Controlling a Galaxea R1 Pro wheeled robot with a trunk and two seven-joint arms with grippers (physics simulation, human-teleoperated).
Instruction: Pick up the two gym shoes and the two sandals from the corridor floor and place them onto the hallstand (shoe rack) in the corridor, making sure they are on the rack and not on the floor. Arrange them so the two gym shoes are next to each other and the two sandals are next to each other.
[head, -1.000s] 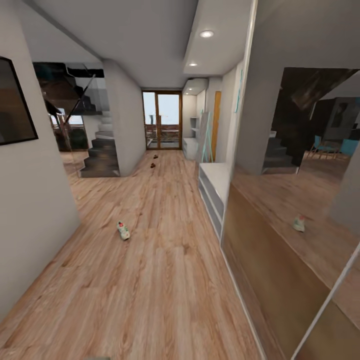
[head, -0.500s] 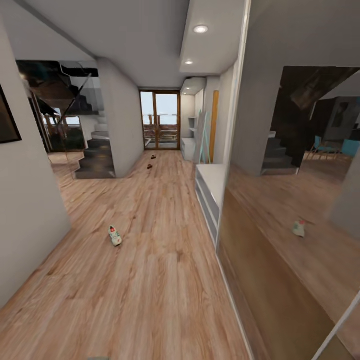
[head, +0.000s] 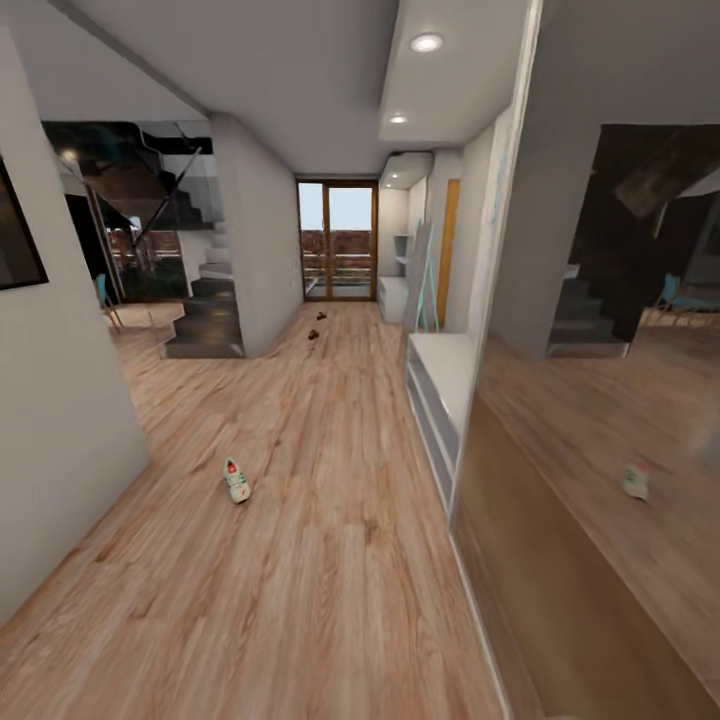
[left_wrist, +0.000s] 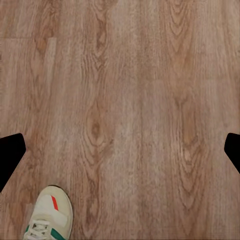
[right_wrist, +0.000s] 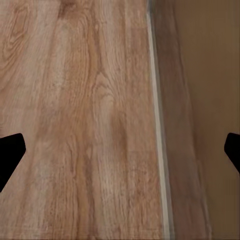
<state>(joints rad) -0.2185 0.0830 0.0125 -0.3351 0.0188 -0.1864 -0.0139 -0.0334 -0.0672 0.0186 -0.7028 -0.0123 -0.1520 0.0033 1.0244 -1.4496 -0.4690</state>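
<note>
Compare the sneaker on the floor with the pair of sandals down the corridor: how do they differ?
The sneaker is cream-white with green and red accents; the sandals are dark brown. The sneaker lies alone near the robot, left of the low white unit; the sandals lie close together, far off near the glass door. The sneaker looks larger, being nearer. All rest on the wood floor, off any rack.

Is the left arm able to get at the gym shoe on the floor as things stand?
Probably yes: the left gripper is open, above bare floor, and the gym shoe lies unobstructed near it.
</note>
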